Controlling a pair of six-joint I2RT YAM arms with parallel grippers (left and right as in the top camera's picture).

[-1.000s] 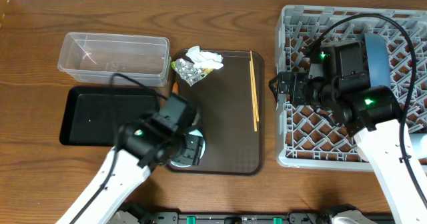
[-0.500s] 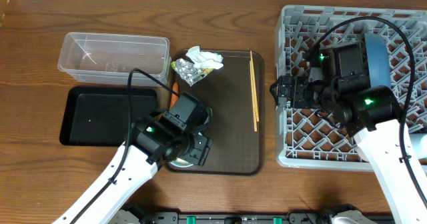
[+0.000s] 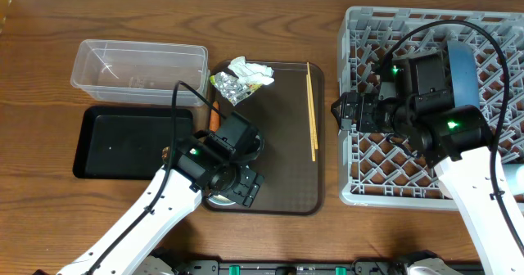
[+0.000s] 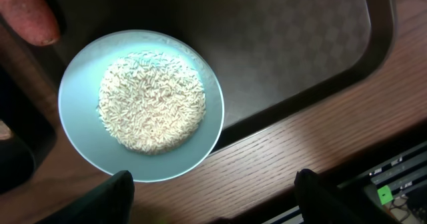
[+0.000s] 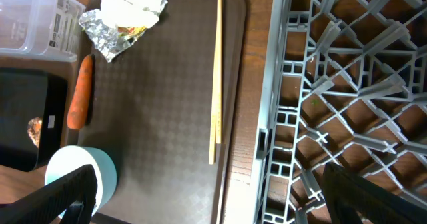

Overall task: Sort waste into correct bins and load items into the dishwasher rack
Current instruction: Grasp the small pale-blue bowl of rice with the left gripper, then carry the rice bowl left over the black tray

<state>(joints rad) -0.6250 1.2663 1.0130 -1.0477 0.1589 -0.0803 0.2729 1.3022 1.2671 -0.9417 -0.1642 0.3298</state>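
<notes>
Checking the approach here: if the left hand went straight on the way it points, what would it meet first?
Probably the light-blue cup holding rice, near its rim, on the brown tray. The left hand is open above it; depth is unclear.

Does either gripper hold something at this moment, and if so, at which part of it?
Nothing is held. The left gripper stands open over the light-blue cup of rice, not gripping it; the right gripper is open and empty.
</notes>
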